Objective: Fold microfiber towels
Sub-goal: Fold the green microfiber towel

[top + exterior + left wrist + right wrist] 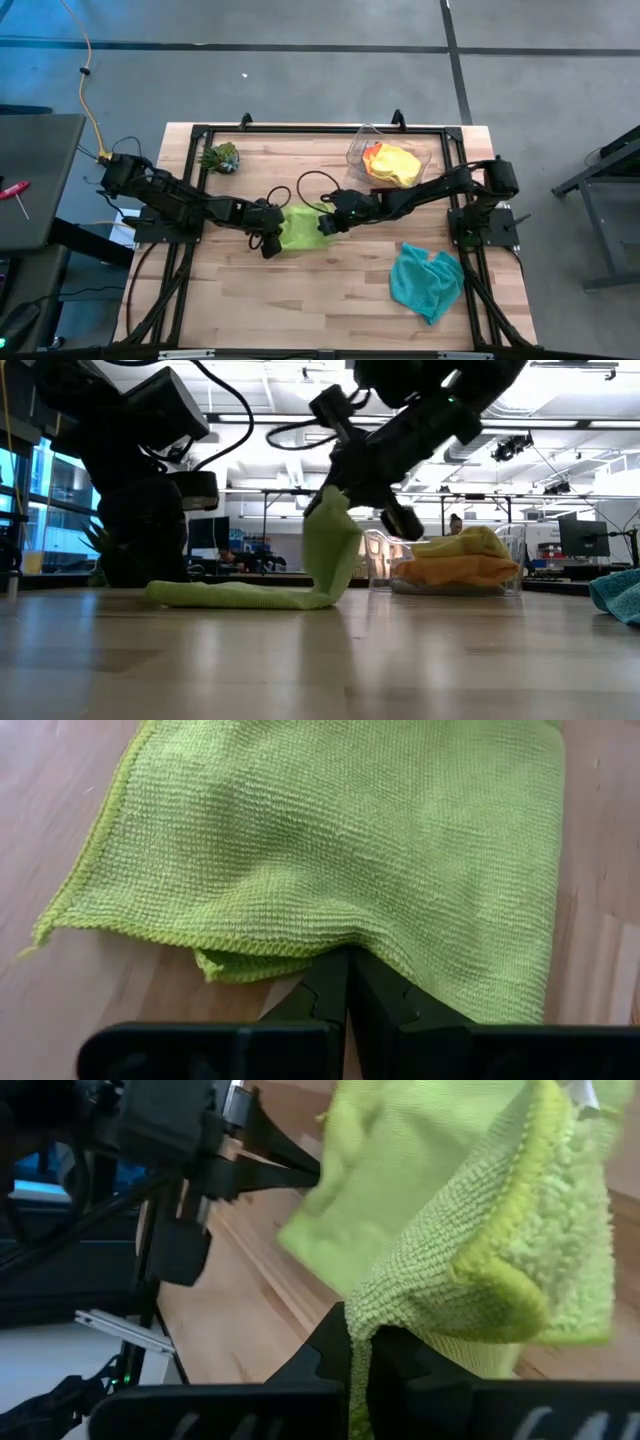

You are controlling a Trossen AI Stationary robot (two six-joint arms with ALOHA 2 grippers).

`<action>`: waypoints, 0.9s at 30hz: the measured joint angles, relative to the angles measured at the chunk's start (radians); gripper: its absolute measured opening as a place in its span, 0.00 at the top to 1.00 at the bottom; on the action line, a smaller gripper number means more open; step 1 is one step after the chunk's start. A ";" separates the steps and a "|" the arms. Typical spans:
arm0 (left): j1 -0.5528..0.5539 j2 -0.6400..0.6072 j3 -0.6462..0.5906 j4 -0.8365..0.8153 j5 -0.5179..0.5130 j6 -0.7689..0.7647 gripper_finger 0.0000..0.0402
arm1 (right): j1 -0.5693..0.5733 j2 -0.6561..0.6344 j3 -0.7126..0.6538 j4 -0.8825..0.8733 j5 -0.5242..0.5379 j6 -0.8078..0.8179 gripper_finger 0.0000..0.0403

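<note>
The lime green towel (300, 226) lies mid-surface, its three-o'clock edge lifted and curling over. The right claw (326, 224) pinches that raised edge; the left claw (268, 238), at nine o'clock, clamps the flat edge.

Setting. A light wooden table (330, 290) with a black frame stands on a grey concrete floor (300, 80) crossed by dark seam lines. A yellow cable (88, 70) runs over the floor toward the table's far left corner. A dark side table (35, 180) stands beyond the left edge, bearing a red-handled tool (14, 190). Seen level across the table: a large hall with a white ceiling, strip lights (575, 425), windows (50, 500) at left, and monitors (583, 538) at right.
</note>
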 joint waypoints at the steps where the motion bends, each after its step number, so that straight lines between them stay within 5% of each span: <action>1: 0.000 0.000 0.000 0.000 -0.001 0.000 1.00 | 0.000 0.016 0.016 0.000 0.001 -0.006 1.00; 13: 0.000 -0.001 0.001 0.000 -0.002 0.000 1.00 | -0.008 0.205 0.252 -0.002 0.003 -0.061 1.00; 27: 0.000 -0.001 0.001 0.003 -0.010 0.000 1.00 | -0.006 0.249 0.285 -0.010 0.001 -0.065 0.94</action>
